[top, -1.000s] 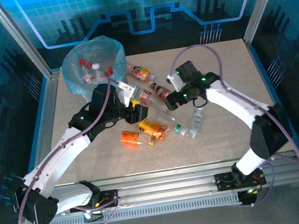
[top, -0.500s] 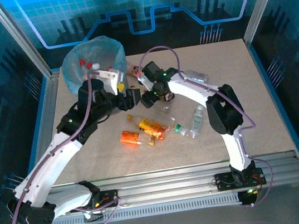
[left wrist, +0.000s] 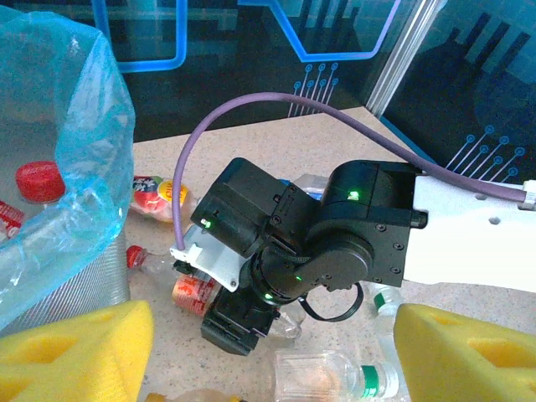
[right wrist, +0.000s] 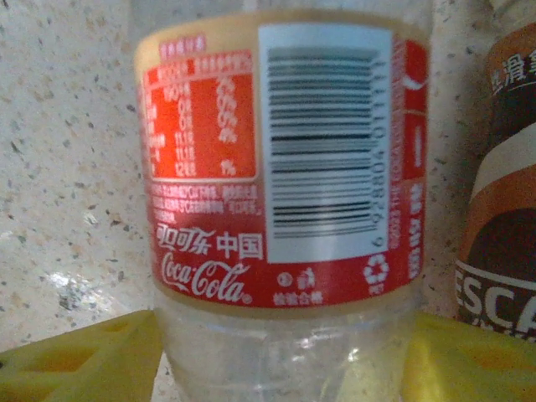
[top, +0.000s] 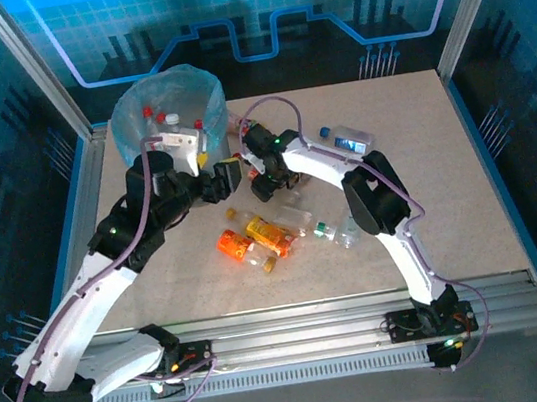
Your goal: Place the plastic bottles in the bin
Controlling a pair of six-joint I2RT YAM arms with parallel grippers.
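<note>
Far left, the bin [top: 129, 131] stood on the bench [top: 430, 197], red-capped bottles [top: 161, 118] inside. Just beside it the left tool [left wrist: 268, 360] hung wide open, empty. Then the right tool [right wrist: 285, 360], down at the bench: pads [right wrist: 84, 356] either side of a red-label bottle [right wrist: 285, 167], not yet pressed against it.
</note>
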